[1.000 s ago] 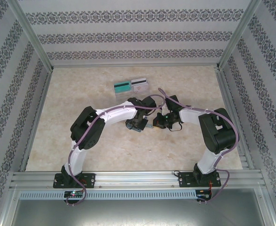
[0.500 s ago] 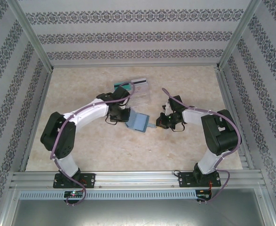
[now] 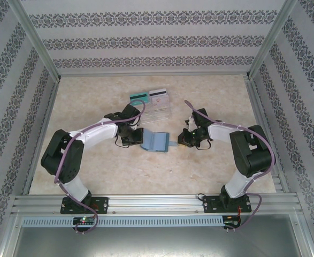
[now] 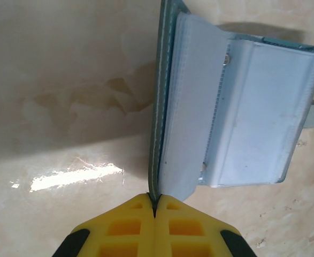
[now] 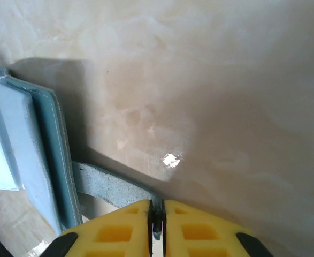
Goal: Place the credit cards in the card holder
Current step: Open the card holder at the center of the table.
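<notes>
Since a moment ago the left arm has swung outward to its own side and the card holder (image 3: 155, 141) has settled from a tilted pose into a squarer one, lying opened out on the table (image 3: 210, 176) between the two grippers.

The left gripper (image 4: 154, 203) has its yellow fingers pressed together on the near edge of the teal cover. From the left wrist view, the grey inner pockets (image 4: 191, 101) fan out to the right of that cover. The right gripper (image 5: 157, 211) comes in from the opposite side, fingers all but together, pinching the end of the clasp tab (image 5: 108, 184) that sticks out from the holder's outer edge. So the holder is stretched between both grips, roughly in the middle of the table.

The cards lie well apart from it, toward the far wall: a teal card (image 3: 139, 97) and a white card (image 3: 158, 93) side by side, each with a dark stripe, resting at the far end of some clear trays (image 3: 159, 111). The trays sit between the cards and the holder, just beyond the left wrist. No card is in the pockets that show.
</notes>
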Robot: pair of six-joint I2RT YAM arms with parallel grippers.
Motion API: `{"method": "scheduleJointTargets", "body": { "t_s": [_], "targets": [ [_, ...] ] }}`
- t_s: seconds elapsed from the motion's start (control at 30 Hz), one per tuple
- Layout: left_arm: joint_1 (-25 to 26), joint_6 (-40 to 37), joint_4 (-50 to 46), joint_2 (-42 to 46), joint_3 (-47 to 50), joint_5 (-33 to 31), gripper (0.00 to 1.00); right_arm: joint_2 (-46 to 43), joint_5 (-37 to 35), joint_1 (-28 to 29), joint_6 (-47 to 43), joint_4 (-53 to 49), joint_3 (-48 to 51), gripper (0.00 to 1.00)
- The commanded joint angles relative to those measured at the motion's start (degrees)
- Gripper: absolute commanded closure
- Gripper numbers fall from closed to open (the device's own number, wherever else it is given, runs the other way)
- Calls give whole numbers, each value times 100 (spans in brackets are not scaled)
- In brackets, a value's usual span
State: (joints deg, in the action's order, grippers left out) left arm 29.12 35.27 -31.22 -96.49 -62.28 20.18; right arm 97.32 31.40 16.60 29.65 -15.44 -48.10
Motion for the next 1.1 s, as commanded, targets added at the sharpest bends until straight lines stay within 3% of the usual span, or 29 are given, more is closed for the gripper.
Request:
{"method": "scheduleJointTargets", "body": {
  "t_s": [0.0,0.17,0.4,0.53,0.7,0.83,1.07],
  "targets": [
    [-47,18,-85,202,-188,85,100,-249,-20,-73,-82,-272,-238,76],
    [-47,-56,-324,349,-340,34,100,-523,57,-203,-110,-520,-462,66],
    [-29,-20,-332,341,-407,135,100,-934,133,-429,-248,-948,-984,65],
    [-18,46,-185,341,-307,192,100,-952,559,-136,-75,-919,-1527,69],
    [-21,207,108,193,-95,355,100,-221,662,844,434,-226,-1789,82],
    [-27,361,339,258,238,364,100,607,523,1476,745,378,-2006,84],
    [-76,432,437,423,648,276,100,1741,282,1722,796,713,-2399,87]
  ]
}}
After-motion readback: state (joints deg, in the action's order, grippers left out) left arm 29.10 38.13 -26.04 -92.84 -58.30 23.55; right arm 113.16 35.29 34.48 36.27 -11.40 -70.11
